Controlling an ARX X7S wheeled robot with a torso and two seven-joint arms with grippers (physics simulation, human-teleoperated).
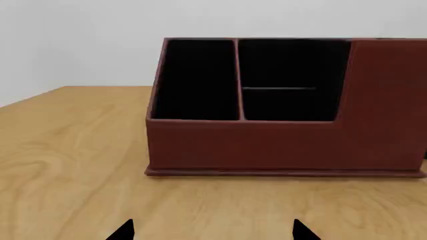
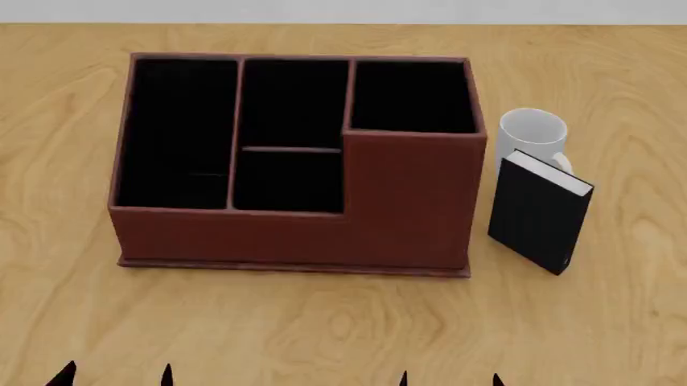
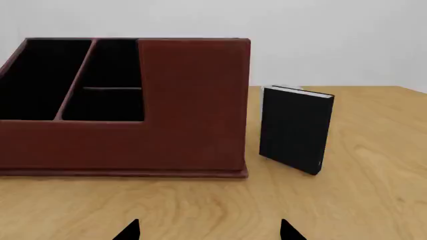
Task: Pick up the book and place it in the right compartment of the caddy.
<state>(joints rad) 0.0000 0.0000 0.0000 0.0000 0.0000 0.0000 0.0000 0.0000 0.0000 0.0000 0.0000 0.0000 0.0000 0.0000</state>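
The black book point(image 2: 539, 211) stands upright on the table just right of the caddy point(image 2: 290, 233), in front of a white mug; it also shows in the right wrist view point(image 3: 293, 129). The caddy is reddish-brown with a black interior. Its right compartment point(image 2: 413, 96) has the tallest walls and looks empty. My left gripper point(image 2: 116, 376) and right gripper point(image 2: 451, 379) are open and empty at the near table edge, well in front of the caddy. In the left wrist view the left gripper point(image 1: 212, 231) faces the caddy point(image 1: 280, 145). The right gripper point(image 3: 208, 231) faces the caddy's tall corner point(image 3: 193, 100).
A white mug point(image 2: 532, 137) stands behind the book, touching or nearly touching it. The wooden table point(image 2: 322, 322) extends around the caddy, with bare wood between the grippers and the caddy's front wall.
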